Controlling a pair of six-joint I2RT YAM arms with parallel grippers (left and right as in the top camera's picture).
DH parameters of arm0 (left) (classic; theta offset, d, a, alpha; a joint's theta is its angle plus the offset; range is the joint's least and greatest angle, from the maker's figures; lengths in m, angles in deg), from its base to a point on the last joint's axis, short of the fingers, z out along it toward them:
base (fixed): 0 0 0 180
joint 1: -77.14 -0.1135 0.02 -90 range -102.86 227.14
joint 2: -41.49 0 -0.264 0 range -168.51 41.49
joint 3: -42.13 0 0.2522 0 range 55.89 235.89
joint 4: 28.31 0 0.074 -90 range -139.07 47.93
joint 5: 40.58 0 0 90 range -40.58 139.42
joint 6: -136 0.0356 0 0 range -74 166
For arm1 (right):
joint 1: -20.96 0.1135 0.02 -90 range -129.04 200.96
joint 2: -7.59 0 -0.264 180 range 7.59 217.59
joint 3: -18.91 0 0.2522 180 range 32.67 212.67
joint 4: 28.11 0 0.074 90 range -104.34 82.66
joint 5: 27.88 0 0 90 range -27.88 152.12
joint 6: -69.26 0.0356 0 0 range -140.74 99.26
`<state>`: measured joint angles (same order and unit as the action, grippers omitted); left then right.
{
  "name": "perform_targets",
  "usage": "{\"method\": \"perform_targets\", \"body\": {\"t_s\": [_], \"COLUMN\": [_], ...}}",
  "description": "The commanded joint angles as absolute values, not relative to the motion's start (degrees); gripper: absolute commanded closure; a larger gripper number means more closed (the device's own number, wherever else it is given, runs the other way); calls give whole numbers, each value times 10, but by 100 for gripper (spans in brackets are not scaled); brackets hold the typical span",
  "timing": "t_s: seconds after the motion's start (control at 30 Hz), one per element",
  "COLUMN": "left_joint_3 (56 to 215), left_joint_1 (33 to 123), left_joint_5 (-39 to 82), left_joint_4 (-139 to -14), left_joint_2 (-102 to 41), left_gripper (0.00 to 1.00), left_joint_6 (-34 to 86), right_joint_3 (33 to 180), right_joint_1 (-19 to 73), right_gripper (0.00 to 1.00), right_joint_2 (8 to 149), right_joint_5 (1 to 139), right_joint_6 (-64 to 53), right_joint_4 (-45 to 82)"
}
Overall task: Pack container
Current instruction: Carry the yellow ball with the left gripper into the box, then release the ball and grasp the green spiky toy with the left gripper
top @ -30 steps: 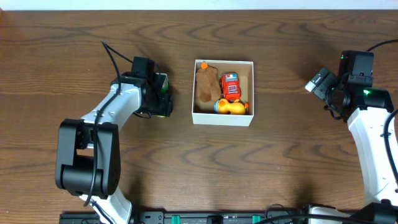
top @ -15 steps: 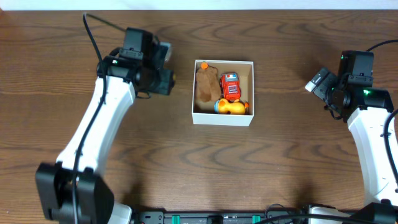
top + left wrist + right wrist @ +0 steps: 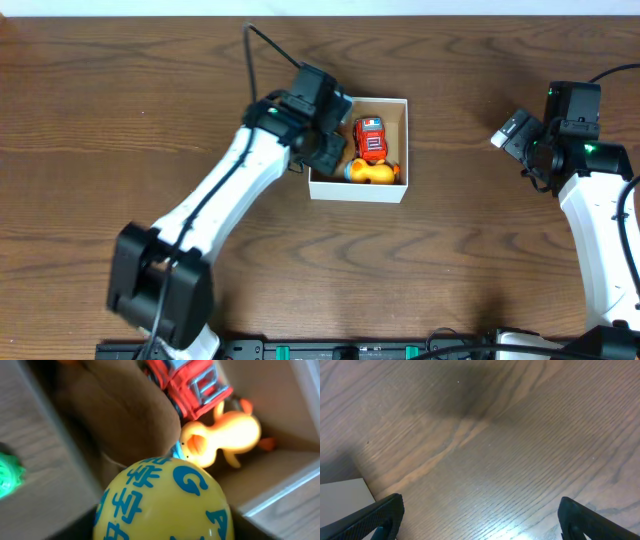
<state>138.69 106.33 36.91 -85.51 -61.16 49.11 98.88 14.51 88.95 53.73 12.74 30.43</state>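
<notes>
Since earlier, our left pincer [image 3: 328, 150] has swung over the square white-walled cardboard container [image 3: 358, 190], central on the wooden surface [image 3: 480, 260], seemingly letting go of a blue-lettered yellow ball [image 3: 162, 502], fingers hidden. Our right pincer [image 3: 482, 517] gapes wide, empty.

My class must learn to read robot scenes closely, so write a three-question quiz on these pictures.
1. True or false: the duck lies in the container.
2. The ball at the left gripper is: A red, B yellow, C green.
3. Fill in: the right gripper is ____ (open or shut).
Key: 1 true; 2 B; 3 open.
</notes>
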Motion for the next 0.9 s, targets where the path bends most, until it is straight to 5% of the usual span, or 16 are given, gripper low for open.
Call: {"method": "perform_targets", "body": {"t_s": [0.0, 0.03, 0.37, 0.5, 0.87], "left_joint_3": [1386, 1388, 1397, 1398, 1398], "left_joint_1": [1071, 1071, 1071, 1064, 914], "left_joint_5": [381, 381, 383, 481, 515], "left_joint_4": [-852, -853, -861, -888, -850], "left_joint_2": [-626, -624, -587, -576, -588], "left_gripper": [8, 2, 2, 2, 2], "left_joint_6": [482, 480, 457, 457, 445], "right_joint_3": [989, 989, 989, 989, 989], "right_joint_1": [142, 142, 142, 142, 142], "right_gripper": [1, 1, 1, 1, 1], "right_joint_2": [893, 893, 893, 893, 893], "right_joint_5": [535, 535, 535, 535, 535], "right_joint_6": [124, 124, 124, 124, 124], "right_joint_4": [303, 303, 303, 303, 303]}}
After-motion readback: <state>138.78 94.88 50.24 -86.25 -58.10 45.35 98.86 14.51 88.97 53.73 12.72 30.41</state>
